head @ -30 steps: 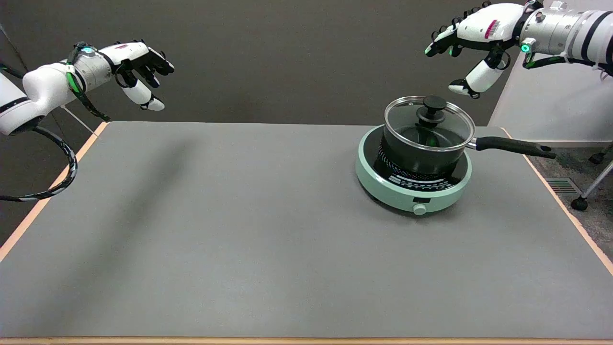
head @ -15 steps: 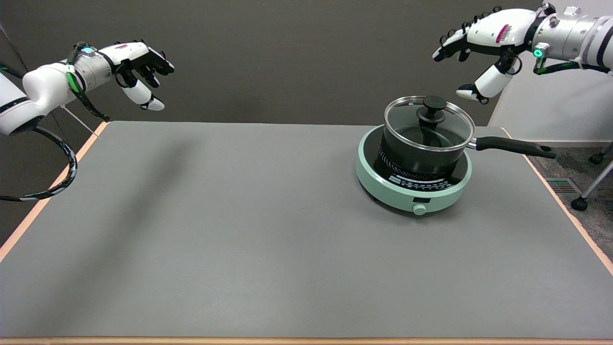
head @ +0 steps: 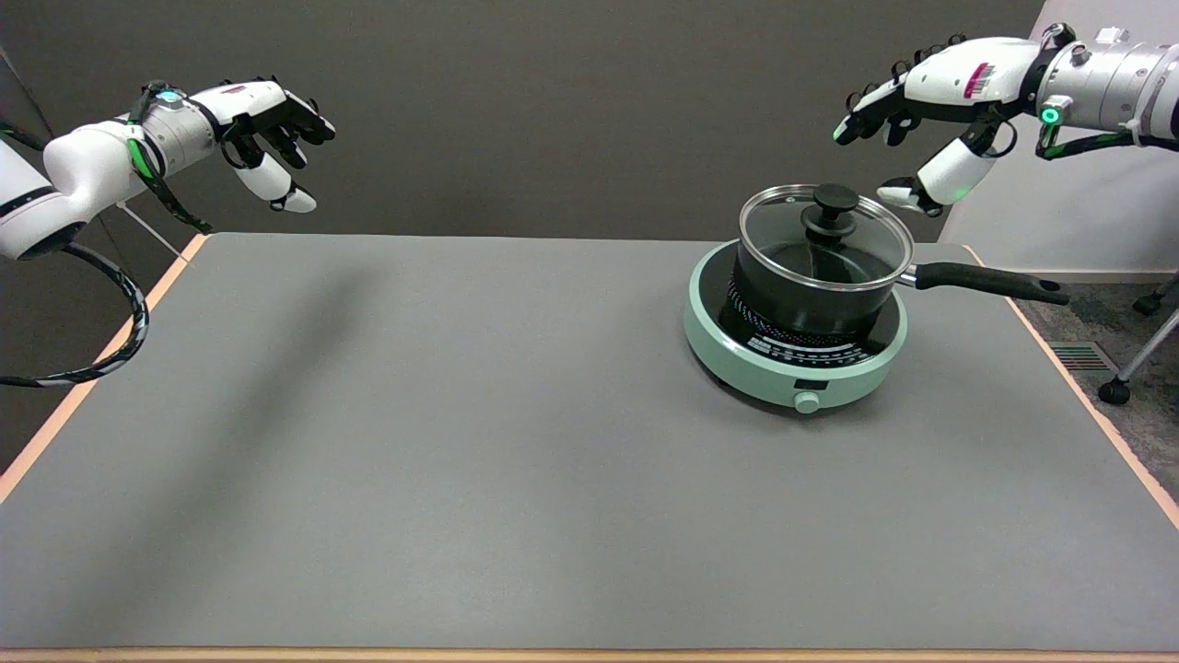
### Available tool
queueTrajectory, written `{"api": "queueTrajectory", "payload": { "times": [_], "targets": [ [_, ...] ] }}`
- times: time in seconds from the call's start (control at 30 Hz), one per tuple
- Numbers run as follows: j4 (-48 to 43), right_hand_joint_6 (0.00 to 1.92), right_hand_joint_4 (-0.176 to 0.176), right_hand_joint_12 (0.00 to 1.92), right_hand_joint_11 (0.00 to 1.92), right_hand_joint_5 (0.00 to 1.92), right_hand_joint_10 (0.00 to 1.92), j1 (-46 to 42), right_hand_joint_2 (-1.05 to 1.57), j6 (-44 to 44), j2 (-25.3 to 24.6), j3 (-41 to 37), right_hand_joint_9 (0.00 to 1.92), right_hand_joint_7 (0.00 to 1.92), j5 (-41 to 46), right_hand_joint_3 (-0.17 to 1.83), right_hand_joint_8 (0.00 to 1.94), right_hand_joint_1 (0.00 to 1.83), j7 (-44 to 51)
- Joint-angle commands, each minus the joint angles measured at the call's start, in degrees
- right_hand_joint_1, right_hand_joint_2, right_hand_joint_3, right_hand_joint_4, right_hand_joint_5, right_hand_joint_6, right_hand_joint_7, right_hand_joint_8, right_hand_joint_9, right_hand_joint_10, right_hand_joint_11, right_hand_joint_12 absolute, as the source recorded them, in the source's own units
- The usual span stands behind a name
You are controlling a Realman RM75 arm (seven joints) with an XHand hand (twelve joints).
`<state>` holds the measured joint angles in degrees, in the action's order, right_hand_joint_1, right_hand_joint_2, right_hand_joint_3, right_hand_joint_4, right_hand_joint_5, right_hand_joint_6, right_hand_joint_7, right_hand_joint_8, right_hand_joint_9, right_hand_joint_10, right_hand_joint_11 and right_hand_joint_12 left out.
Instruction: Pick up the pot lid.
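Head view: the right hand [head: 930, 101] hovers at the upper right, fingers spread and holding nothing, just above and right of the pot lid [head: 826, 235] on its pot [head: 811, 295].

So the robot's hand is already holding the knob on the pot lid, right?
Not yet. The head view shows the right hand open in the air, up and to the right of the knob, touching nothing. The pot lid sits on the pot.

Mint-green cooktop [head: 795, 378] under black saucepan [head: 811, 299], on grey table [head: 461, 442].
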<state>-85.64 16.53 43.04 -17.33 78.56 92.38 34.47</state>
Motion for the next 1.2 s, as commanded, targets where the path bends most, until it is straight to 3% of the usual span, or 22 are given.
{"api": "queueTrajectory", "payload": {
  "times": [0.03, 0.33, 0.7, 1.2],
  "targets": [
    [-0.2, 0.24, 0.028, 1.08, 0.48, 0.49, 0.57, -0.3, 0.63, 0.2, 0.0, 0.7, 0.71, 0.56, 3.4, 0.83, 0.39, 0.8, 0.5],
    [3.4, 0.24, 0.061, 1.08, 0.49, 0.52, 0.59, 16.3, 0.58, -7.6, -0.6, 20.2, 0.72, 0.65, -0.8, 0.87, 0.33, 0.79, 0.8],
    [8.7, 0.25, 0.071, 0.98, 0.44, 0.53, 0.55, 29.7, 0.59, -13.0, -2.7, 35.7, 0.68, 0.61, -4.3, 0.87, 0.32, 0.8, 0.9],
    [9.3, 0.21, 0.06, 0.92, 0.43, 0.46, 0.52, 32.7, 0.57, -6.0, -4.2, 41.0, 0.63, 0.53, -3.7, 0.87, 0.33, 0.75, 0.5]
  ]
}}
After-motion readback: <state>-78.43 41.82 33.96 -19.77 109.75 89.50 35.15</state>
